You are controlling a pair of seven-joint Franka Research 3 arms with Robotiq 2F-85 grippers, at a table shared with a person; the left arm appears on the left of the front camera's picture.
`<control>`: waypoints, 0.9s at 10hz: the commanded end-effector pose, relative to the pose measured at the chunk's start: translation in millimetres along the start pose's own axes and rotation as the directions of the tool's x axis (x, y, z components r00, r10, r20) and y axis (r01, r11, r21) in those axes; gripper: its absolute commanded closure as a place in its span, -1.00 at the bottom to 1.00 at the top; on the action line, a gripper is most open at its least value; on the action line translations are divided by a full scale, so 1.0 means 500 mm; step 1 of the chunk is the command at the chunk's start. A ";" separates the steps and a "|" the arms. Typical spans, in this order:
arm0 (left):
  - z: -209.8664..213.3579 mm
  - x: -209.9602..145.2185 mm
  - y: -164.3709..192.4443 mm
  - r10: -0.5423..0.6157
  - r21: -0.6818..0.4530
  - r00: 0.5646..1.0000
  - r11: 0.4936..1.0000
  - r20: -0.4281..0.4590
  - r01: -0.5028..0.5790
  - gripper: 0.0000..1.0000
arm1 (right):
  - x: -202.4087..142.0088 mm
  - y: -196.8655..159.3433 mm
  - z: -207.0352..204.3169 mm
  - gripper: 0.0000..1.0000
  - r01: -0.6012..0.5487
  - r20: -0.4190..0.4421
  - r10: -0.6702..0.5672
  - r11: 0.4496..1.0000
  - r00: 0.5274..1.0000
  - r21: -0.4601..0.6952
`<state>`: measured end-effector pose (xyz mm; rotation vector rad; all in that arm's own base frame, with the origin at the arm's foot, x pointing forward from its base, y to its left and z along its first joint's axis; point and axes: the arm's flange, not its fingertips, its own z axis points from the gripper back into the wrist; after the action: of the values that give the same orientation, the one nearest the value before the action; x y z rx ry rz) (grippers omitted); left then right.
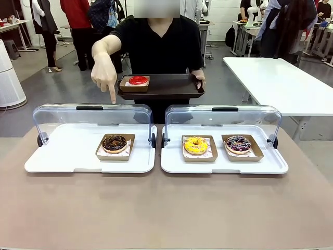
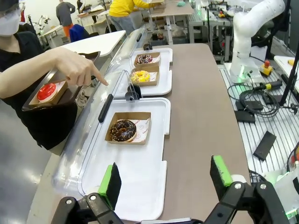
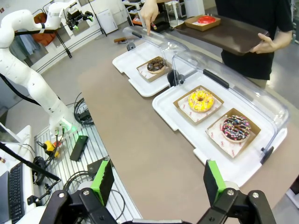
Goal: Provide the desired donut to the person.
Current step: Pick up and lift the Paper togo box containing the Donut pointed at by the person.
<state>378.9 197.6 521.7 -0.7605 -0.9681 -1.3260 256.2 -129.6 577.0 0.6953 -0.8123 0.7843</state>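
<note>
The person (image 1: 156, 44) in a black T-shirt stands at the far side, holding a dark tray (image 1: 171, 87) with a red donut (image 1: 138, 80) in a paper box on it. Their other hand (image 1: 104, 77) points down at the left white tray (image 1: 62, 156), where a chocolate donut (image 1: 114, 143) (image 2: 123, 130) (image 3: 155, 65) sits in a box. The right white tray (image 1: 223, 165) carries a yellow donut (image 1: 195, 145) (image 3: 200, 101) and a dark sprinkled donut (image 1: 238, 144) (image 3: 236, 128). My left gripper (image 2: 163, 179) is open above the table's near end. My right gripper (image 3: 156, 179) is open too, off the table's edge.
Both white trays have clear lids (image 1: 93, 117) swung up at the back. A white table (image 1: 281, 83) stands at the far right. Beside the table lie cables (image 2: 254, 100) and a robot base (image 3: 60, 121) on a metal bench. Bare brown tabletop (image 1: 166, 208) runs along the near side.
</note>
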 end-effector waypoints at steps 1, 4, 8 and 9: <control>-0.050 0.094 -0.024 -0.109 -0.053 0.966 0.994 -0.234 0.100 -1.00 | 0.000 -0.001 -0.001 -1.00 -0.004 0.007 0.004 1.000 1.000 0.009; -0.186 0.221 -0.032 -0.216 -0.151 0.731 0.976 -0.647 0.155 -1.00 | 0.000 -0.001 -0.001 -1.00 -0.004 0.007 0.004 1.000 1.000 0.009; -0.458 0.231 -0.028 -0.252 -0.239 0.542 0.966 -0.801 0.097 -1.00 | 0.000 -0.001 -0.001 -1.00 -0.004 0.007 0.004 1.000 1.000 0.009; -0.520 0.215 -0.012 -0.257 -0.249 0.515 0.965 -0.818 0.087 -1.00 | 0.000 -0.001 -0.001 -1.00 -0.004 0.007 0.004 1.000 1.000 0.009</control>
<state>388.6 -78.2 517.6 -0.0487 -0.1446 -1.7365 256.4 -128.8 577.3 0.6940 -0.8111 0.7862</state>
